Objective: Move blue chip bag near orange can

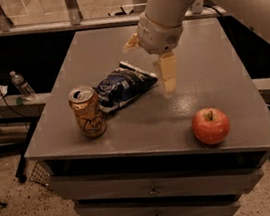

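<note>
view: camera view
gripper (147,66): above the table (143,129), by the bag's upper right end; fingers spread wide, holding nothing
bag (124,85): lying on the table, not gripped; left end just beside the can, can't tell if touching
can (87,112): upright, front-left of the table
apple (211,125): front-right, well apart from the bag and can
bottle (22,85): upright, off the table to the left

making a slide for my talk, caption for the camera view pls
Bag lies beside the can on the table, open hand hovering just right of it, apple at front right.
</note>
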Controlling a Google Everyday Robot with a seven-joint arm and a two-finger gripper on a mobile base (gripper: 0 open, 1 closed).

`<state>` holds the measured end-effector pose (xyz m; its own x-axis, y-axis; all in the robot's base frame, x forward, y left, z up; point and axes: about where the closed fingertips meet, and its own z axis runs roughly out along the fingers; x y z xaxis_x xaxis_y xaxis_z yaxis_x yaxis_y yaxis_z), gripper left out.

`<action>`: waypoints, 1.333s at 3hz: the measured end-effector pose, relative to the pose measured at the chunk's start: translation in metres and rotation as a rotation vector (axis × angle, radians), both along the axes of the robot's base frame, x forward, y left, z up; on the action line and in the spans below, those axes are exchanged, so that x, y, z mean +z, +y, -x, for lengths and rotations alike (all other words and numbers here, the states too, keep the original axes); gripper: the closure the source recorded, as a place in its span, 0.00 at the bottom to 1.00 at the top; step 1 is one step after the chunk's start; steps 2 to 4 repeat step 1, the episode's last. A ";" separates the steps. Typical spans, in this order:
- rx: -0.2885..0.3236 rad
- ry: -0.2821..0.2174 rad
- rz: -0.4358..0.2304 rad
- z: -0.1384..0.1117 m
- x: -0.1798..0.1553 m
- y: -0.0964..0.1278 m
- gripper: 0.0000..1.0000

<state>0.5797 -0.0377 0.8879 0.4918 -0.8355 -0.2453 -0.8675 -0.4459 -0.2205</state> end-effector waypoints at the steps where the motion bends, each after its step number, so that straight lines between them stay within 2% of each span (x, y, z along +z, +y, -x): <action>1: -0.163 -0.019 0.041 -0.001 0.006 -0.063 0.00; 4: -0.163 -0.019 0.041 -0.001 0.006 -0.063 0.00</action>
